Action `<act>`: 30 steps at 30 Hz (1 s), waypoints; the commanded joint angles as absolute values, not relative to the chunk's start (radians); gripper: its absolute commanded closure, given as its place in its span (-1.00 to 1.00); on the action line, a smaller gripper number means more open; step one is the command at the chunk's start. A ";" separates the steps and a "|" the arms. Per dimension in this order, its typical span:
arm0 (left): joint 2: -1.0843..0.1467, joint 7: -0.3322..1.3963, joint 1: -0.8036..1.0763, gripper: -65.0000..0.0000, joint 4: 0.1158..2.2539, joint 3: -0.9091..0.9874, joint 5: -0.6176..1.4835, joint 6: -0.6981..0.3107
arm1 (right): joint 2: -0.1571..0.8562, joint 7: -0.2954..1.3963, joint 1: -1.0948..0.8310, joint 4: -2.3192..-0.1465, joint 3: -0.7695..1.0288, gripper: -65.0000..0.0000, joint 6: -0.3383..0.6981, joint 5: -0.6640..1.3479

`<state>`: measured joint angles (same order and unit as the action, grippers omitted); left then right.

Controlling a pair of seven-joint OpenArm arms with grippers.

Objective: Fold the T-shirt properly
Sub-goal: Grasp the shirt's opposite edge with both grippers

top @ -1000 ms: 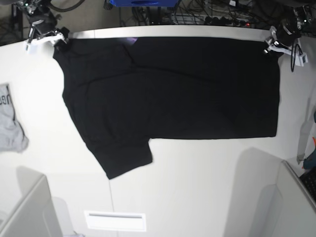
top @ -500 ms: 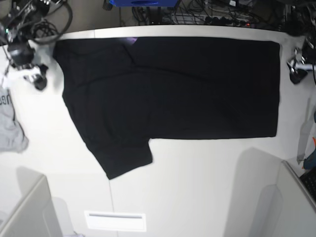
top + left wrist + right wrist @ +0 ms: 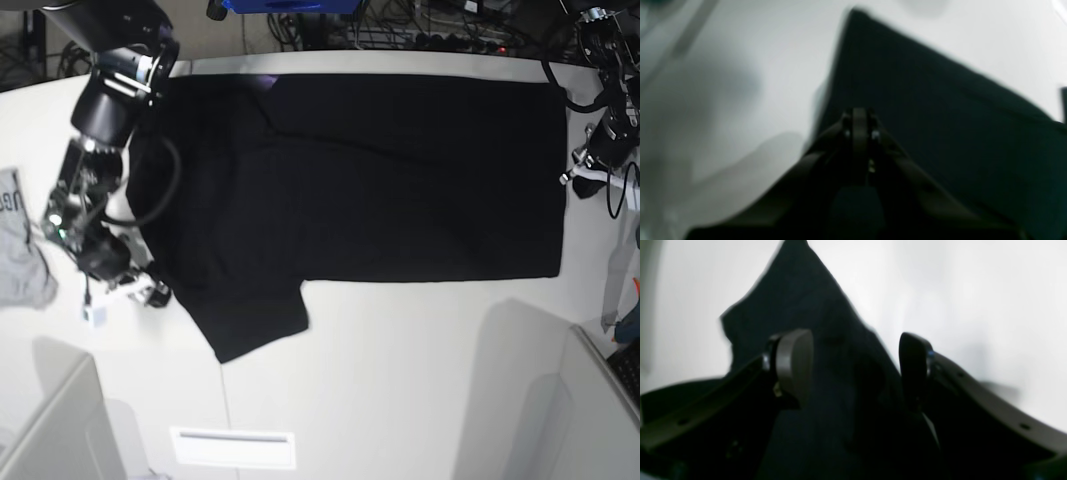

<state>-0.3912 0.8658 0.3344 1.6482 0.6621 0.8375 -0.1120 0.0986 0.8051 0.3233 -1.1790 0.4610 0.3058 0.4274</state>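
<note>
Lying flat on the white counter point(image 3: 400, 340), the T-shirt point(image 3: 380, 180) has the right pincer point(image 3: 853, 370) spread wide at its sleeve edge; the left pincer point(image 3: 858, 133) is pressed closed, empty, beside its hem.

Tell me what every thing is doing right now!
T-shirt: lying flat on the table, partly folded, one sleeve sticking out at the front.
Right gripper: open, over the shirt's edge, holding nothing.
Left gripper: shut, empty, at the shirt's other edge.
Grey garment: crumpled at the table's side, untouched.
Table: white, holding both clothes.
</note>
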 commanded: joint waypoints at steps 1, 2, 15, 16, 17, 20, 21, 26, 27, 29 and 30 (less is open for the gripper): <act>-0.414 0.845 0.325 1.00 1.655 0.673 0.854 -0.122 | 0.113 0.763 0.386 -1.141 0.446 -0.17 0.311 0.415; -0.414 0.845 0.325 1.00 1.649 0.673 0.854 -0.122 | 0.117 0.743 0.417 -1.082 0.435 -0.17 0.311 0.387; -0.426 0.845 0.321 0.65 1.623 0.676 0.852 -0.122 | 0.157 0.559 0.545 -0.667 0.298 -0.16 0.317 0.285; -0.435 0.845 0.315 0.49 1.609 0.673 0.852 -0.122 | 0.157 0.559 0.538 -0.676 0.292 -0.13 0.317 0.285; -0.443 0.845 0.294 0.32 1.590 0.667 0.852 -0.122 | 0.151 0.559 0.535 -0.682 0.283 -0.05 0.317 0.286; -0.444 0.845 0.242 -0.07 1.523 0.667 0.852 -0.122 | 0.147 0.559 0.524 -0.684 0.263 0.21 0.317 0.286; -0.450 0.845 0.220 -0.15 1.497 0.667 0.852 -0.122 | 0.147 0.559 0.524 -0.684 0.259 0.28 0.317 0.286; -0.486 0.845 0.099 -0.20 1.389 0.645 0.782 -0.122 | 0.143 0.561 0.524 -0.684 0.259 0.40 0.317 0.286; -0.490 0.845 0.070 -0.20 1.376 0.628 0.743 -0.122 | 0.143 0.561 0.524 -0.684 0.259 0.40 0.317 0.286; -0.489 0.845 0.005 -0.20 1.336 0.585 0.650 -0.122 | 0.143 0.559 0.524 -0.684 0.259 0.59 0.317 0.286; -0.487 0.845 -0.027 -0.20 1.316 0.568 0.611 -0.122 | 0.143 0.559 0.524 -0.684 0.260 0.78 0.317 0.286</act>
<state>-0.4660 0.8581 -0.0196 1.3006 0.5598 0.6033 -0.1215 0.1390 0.5259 0.5140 -0.6800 0.2615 0.3214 0.2985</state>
